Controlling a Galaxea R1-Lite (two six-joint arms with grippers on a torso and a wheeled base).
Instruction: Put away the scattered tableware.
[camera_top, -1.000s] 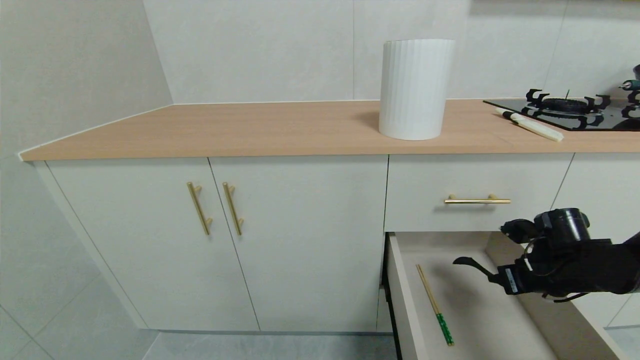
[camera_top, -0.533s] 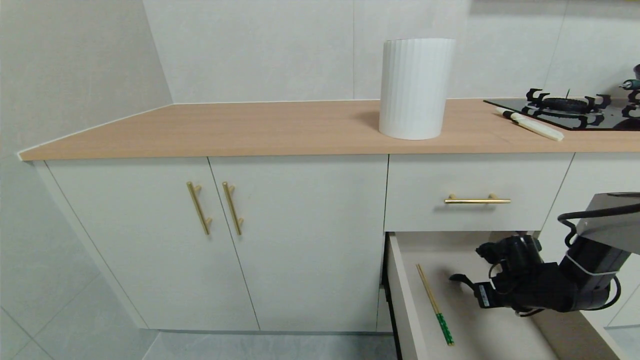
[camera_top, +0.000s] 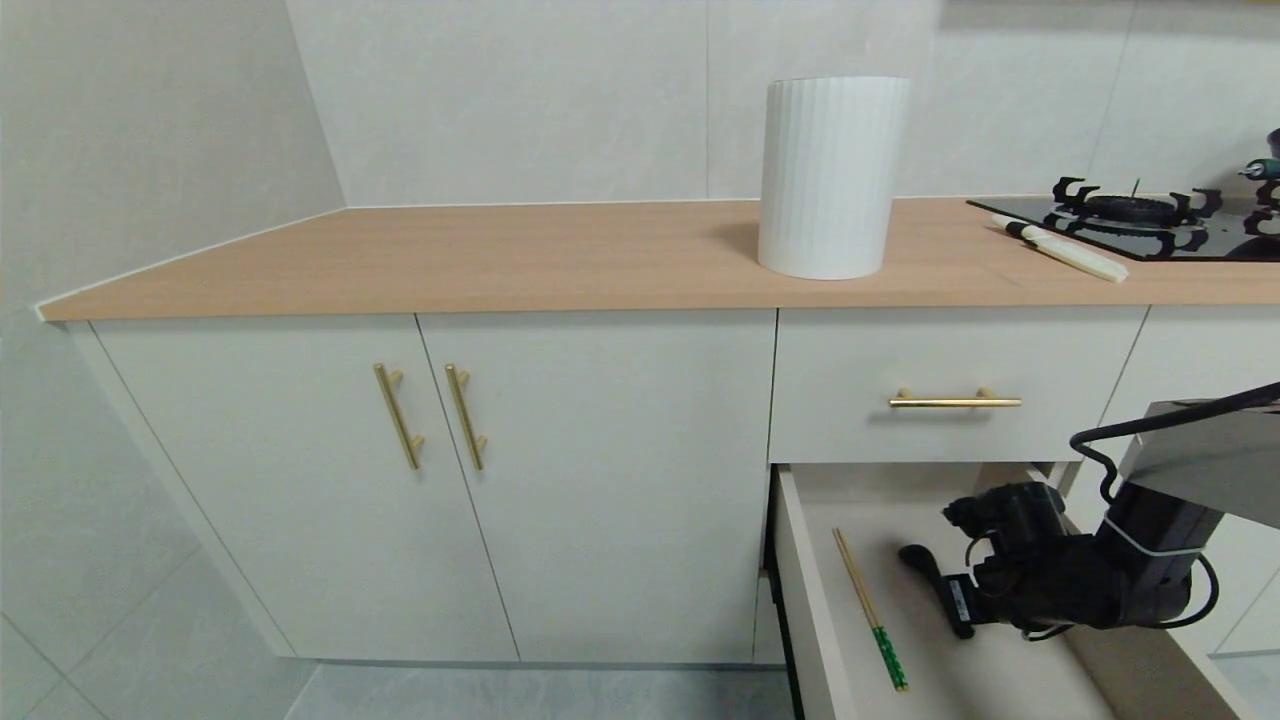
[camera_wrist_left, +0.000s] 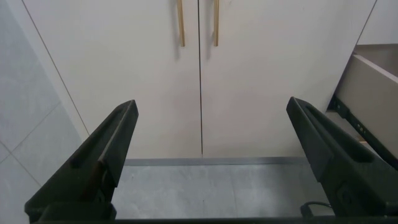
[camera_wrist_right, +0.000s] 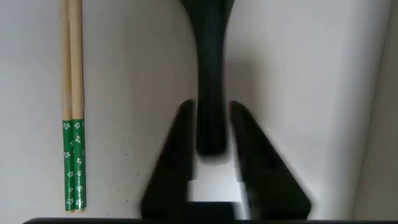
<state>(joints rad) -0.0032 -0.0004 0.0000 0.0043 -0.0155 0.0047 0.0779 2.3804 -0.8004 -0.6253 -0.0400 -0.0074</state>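
The lower drawer (camera_top: 806, 590) stands pulled out at the lower right. A pair of wooden chopsticks (camera_top: 870, 625) with green ends lies inside along its left wall, and shows as chopsticks (camera_wrist_right: 71, 106) in the right wrist view. My right gripper (camera_top: 962, 605) is low inside the drawer, opening around the handle of a black spoon (camera_top: 922, 572) whose bowl end touches or nearly touches the drawer floor. The right wrist view has the spoon handle (camera_wrist_right: 211, 62) running between the fingers of the right gripper (camera_wrist_right: 211, 134). My left gripper (camera_wrist_left: 211, 155) hangs open near the floor, facing the cabinet doors.
On the wooden countertop stand a tall white ribbed container (camera_top: 832, 180) and a cream-handled knife (camera_top: 1060, 250) beside the black gas hob (camera_top: 1140, 215). The upper drawer with its gold handle (camera_top: 955, 402) is closed. Two closed cabinet doors (camera_wrist_left: 199, 62) face the left gripper.
My right arm has come down into the drawer and shifted a little left, lowering the black spoon from mid-air to the drawer floor. The chopsticks have not moved.
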